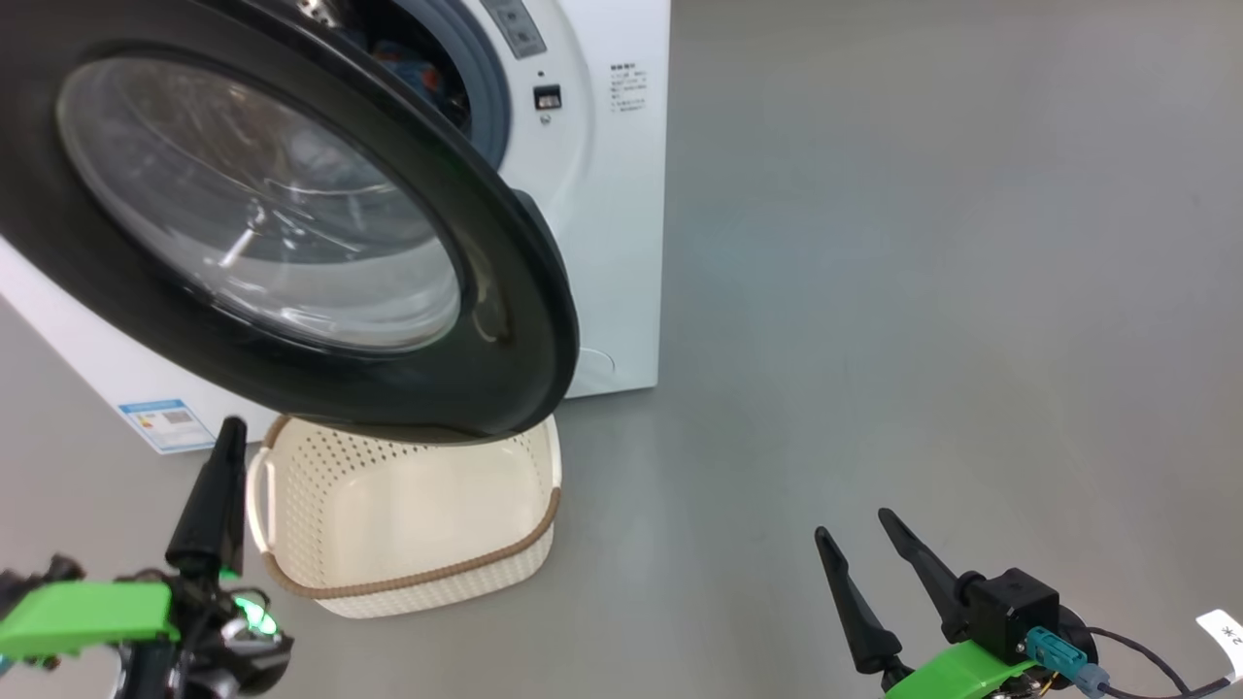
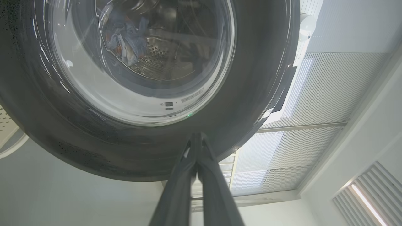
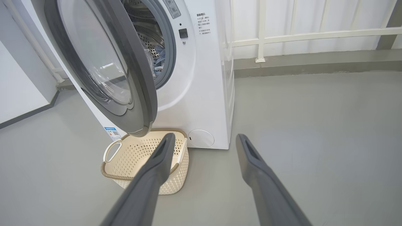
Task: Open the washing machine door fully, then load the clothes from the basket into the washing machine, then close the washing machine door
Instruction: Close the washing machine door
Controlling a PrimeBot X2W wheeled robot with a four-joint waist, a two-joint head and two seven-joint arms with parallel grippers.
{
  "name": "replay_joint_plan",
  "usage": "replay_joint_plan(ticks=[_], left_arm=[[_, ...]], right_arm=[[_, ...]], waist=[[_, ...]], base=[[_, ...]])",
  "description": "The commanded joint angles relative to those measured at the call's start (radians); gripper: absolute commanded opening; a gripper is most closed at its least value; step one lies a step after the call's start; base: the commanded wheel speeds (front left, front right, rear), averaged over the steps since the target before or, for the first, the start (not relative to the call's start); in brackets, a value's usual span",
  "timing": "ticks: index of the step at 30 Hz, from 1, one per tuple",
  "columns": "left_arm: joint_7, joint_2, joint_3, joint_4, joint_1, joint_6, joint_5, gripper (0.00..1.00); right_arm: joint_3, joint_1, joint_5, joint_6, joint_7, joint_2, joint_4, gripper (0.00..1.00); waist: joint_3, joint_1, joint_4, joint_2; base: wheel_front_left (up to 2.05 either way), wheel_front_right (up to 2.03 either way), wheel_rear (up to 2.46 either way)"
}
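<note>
Ajar over the basket, washing machine door: wide glossy black rim, bulging clear glass; clothes visible in the drum behind. Pinched shut and empty, left hand close beneath the door's lower rim, left of the basket. Spread wide and empty, right hand well apart, near right.

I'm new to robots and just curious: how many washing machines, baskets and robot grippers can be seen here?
washing machine: 1
basket: 1
grippers: 2, the left gripper and the right gripper
Total: 4
</note>
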Motion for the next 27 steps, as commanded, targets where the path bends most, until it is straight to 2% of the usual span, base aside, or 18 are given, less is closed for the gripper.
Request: replay_joint_plan(ticks=[1, 2, 7, 8, 11, 12, 13, 14, 15, 20, 24, 26, 27], left_arm=[[-0.017, 0.025, 0.028, -0.043, 0.004, -0.007, 0.022, 0.00], [-0.045, 0.025, 0.025, -0.064, 0.027, -0.007, 0.051, 0.13], [-0.091, 0.025, 0.010, -0.094, 0.061, -0.007, 0.088, 0.19], [-0.106, 0.025, 0.009, -0.102, 0.069, -0.007, 0.087, 0.25], [-0.157, 0.025, -0.005, -0.120, 0.107, -0.007, 0.110, 0.25], [-0.171, 0.025, -0.008, -0.121, 0.115, -0.007, 0.122, 0.30], [-0.187, 0.026, -0.010, -0.122, 0.123, -0.007, 0.141, 0.41], [-0.206, 0.028, -0.011, -0.123, 0.130, -0.007, 0.164, 0.73], [-0.224, 0.034, -0.017, -0.123, 0.137, -0.007, 0.189, 1.00], [-0.331, 0.080, -0.066, -0.129, 0.156, -0.007, 0.314, 1.00], [-0.416, 0.146, -0.126, -0.134, 0.160, -0.007, 0.432, 1.00], [-0.442, 0.177, -0.138, -0.125, 0.161, -0.007, 0.512, 1.00], [-0.442, 0.177, -0.138, -0.125, 0.161, -0.007, 0.512, 1.00]], right_arm=[[0.027, 0.005, 0.020, 0.002, -0.012, 0.001, -0.021, 1.00], [0.027, 0.009, 0.020, 0.002, -0.012, 0.000, -0.023, 1.00], [0.030, 0.013, -0.001, 0.002, -0.012, -0.007, -0.031, 1.00], [0.030, 0.014, -0.004, 0.002, -0.012, -0.007, -0.033, 1.00], [0.027, 0.017, -0.008, 0.002, -0.012, -0.005, -0.038, 1.00], [0.027, 0.017, -0.009, 0.002, -0.012, -0.005, -0.039, 1.00], [0.027, 0.017, -0.008, 0.002, -0.012, -0.005, -0.041, 1.00], [0.027, 0.017, -0.008, 0.002, -0.012, -0.005, -0.042, 1.00], [0.027, 0.017, -0.007, 0.002, -0.012, -0.004, -0.043, 1.00], [0.023, 0.023, -0.021, 0.002, -0.012, -0.004, -0.051, 1.00], [0.024, 0.021, -0.036, 0.002, -0.012, -0.006, -0.056, 1.00], [0.022, 0.020, -0.039, 0.002, -0.012, -0.007, -0.059, 1.00], [0.022, 0.020, -0.039, 0.002, -0.012, -0.007, -0.059, 1.00]], waist=[[-0.019, 0.0000, 0.014, 0.0000], [-0.023, 0.0000, 0.017, 0.0000], [-0.029, 0.0000, 0.023, 0.0000], [-0.030, 0.0000, 0.023, 0.0000], [-0.034, 0.0000, 0.025, 0.0000], [-0.034, 0.0000, 0.025, 0.0000], [-0.034, 0.0000, 0.025, 0.0000], [-0.034, 0.0000, 0.025, 0.0000], [-0.033, 0.0000, 0.026, 0.0000], [-0.030, 0.0000, 0.030, 0.0000], [-0.028, 0.0000, 0.033, 0.0000], [-0.028, 0.0000, 0.035, 0.0000], [-0.028, 0.0000, 0.035, 0.0000]], base=[[0.00, 0.00, 0.00], [0.00, 0.00, 0.00], [0.00, 0.00, 0.00], [0.00, 0.00, 0.00], [0.00, 0.00, 0.00], [0.00, 0.00, 0.00], [0.00, 0.00, 0.00], [0.00, 0.00, 0.00], [0.00, 0.00, 0.00], [0.00, 0.00, 0.00], [0.00, 0.00, 0.00], [0.00, 0.00, 0.00], [0.00, 0.00, 0.00]])
